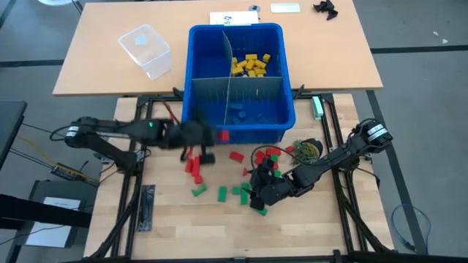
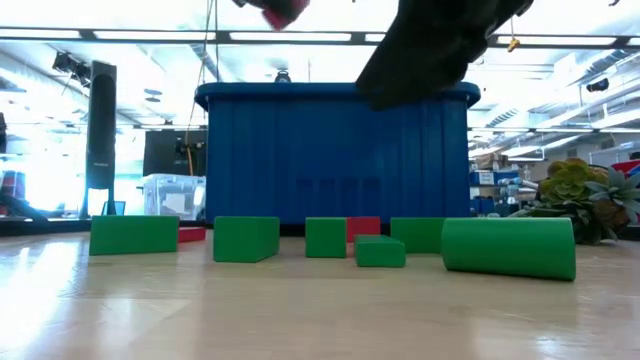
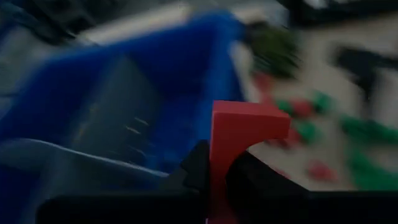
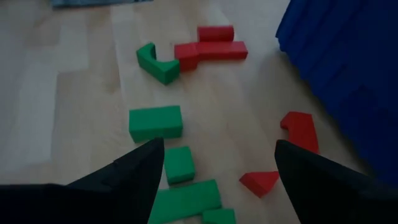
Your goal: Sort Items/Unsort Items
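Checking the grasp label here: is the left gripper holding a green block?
No. In the left wrist view the left gripper is shut on a red block, lifted beside the blue bin.

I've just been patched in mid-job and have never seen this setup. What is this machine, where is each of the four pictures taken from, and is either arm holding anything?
It is a robot with two dark arms at a wooden table, each ending in a two-finger gripper.

One picture looks straight down on everything. One sits at table height, facing the blue bin. The other two ride on the arms' wrists.

From above, the bin has grey dividers; yellow blocks fill one compartment. Red and green blocks lie scattered on the table in front of it.

The left gripper is shut on a red block, lifted near the bin's front wall. The right gripper is open, hovering low over loose green blocks, holding nothing.
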You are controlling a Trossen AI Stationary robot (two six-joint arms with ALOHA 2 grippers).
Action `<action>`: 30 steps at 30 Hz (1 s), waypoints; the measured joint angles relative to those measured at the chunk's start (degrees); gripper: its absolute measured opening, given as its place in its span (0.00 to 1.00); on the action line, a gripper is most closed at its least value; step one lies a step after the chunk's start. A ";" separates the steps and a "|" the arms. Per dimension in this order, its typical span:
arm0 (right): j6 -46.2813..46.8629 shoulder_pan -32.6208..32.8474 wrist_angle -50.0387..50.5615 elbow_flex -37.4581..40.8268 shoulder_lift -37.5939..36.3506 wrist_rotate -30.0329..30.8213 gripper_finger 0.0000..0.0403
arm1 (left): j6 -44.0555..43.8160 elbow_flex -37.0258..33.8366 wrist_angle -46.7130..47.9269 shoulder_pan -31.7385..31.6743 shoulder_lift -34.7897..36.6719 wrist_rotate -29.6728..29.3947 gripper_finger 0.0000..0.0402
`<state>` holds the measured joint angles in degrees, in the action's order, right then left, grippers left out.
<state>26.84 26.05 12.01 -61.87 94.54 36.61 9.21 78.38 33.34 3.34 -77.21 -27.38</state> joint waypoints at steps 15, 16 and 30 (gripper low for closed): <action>1.58 -2.38 -0.85 0.00 0.00 0.43 0.76 | 10.90 0.62 -23.63 -31.79 -1.96 12.28 0.12; 1.58 -2.53 -0.81 0.00 0.00 0.43 0.76 | 11.42 0.62 -23.81 -33.15 -2.14 13.46 0.12; 1.54 -3.61 -0.80 0.00 0.00 0.25 0.76 | 11.03 0.56 -21.85 -41.23 -5.75 17.65 0.12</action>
<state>28.38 22.44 11.20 -61.87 94.54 36.86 20.25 78.94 11.49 -37.89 -82.96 -9.73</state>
